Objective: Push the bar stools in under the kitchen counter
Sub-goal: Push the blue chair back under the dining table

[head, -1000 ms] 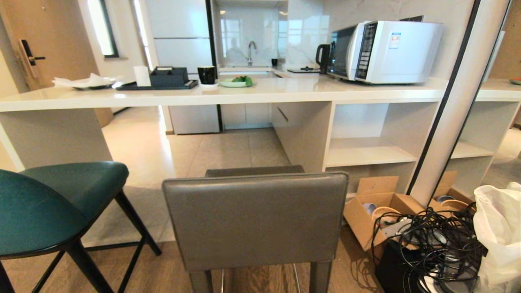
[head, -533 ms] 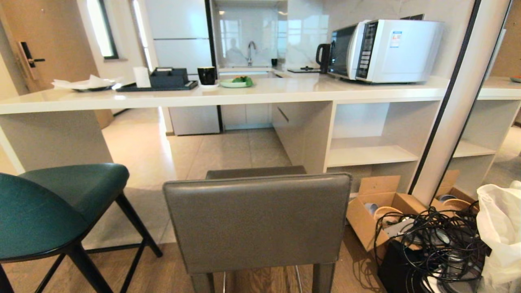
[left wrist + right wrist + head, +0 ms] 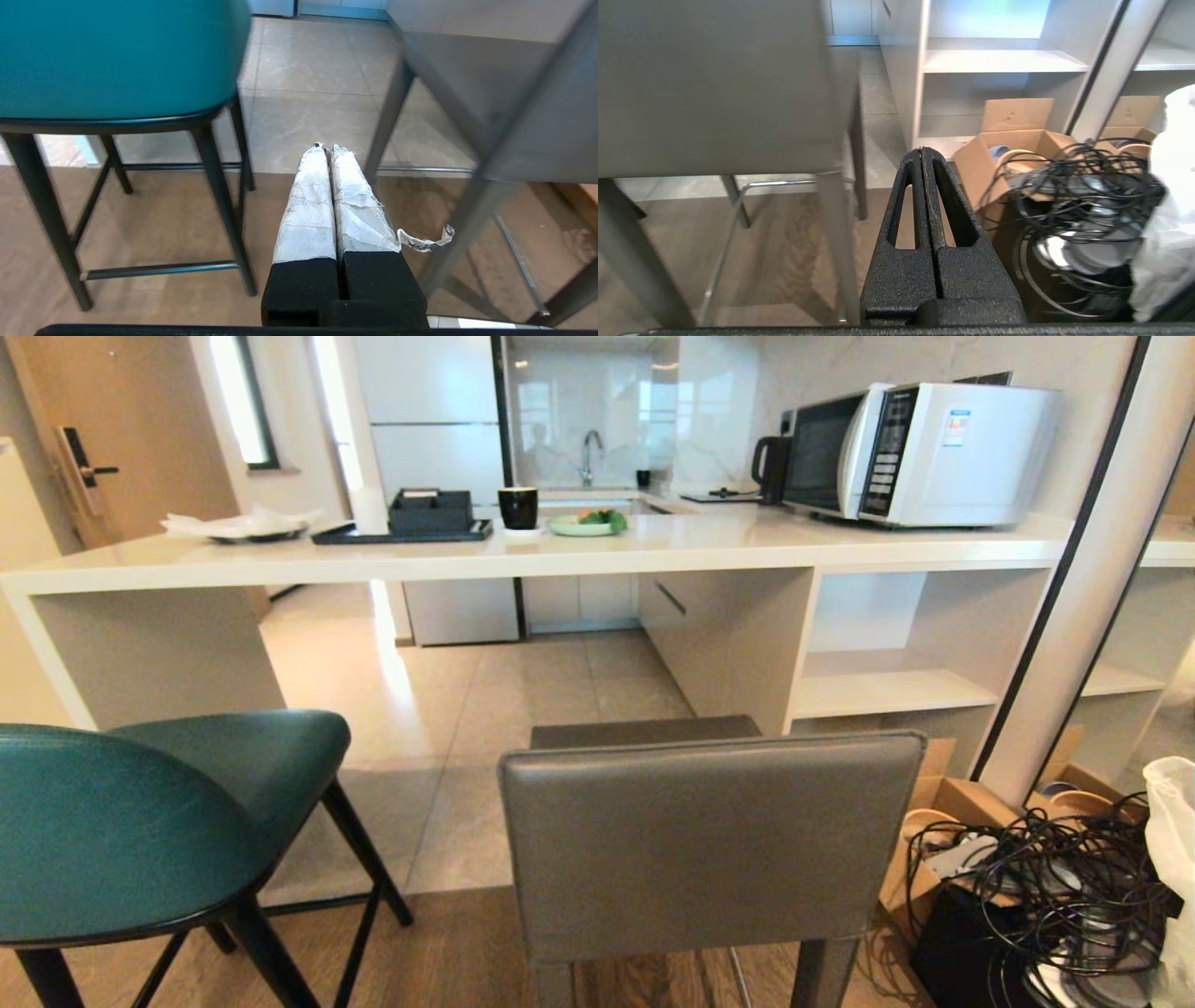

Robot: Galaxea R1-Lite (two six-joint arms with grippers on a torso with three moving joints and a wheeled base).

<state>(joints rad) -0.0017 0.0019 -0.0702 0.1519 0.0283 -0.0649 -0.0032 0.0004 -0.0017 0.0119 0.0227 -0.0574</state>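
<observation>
Head view shows both bar stools, teal stool (image 3: 140, 821) and grey stool (image 3: 709, 840), standing clear of the kitchen counter (image 3: 579, 553); neither is pushed in. Left gripper (image 3: 327, 151) and right gripper (image 3: 921, 154) are clenched, grasping nothing, touching neither stool

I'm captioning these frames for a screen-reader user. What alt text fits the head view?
A grey stool and a teal stool stand pulled out before a long off-white kitchen counter, backs toward the camera. The counter holds a microwave, black cup and green plate; a cardboard box and tangled cables sit at right.
</observation>
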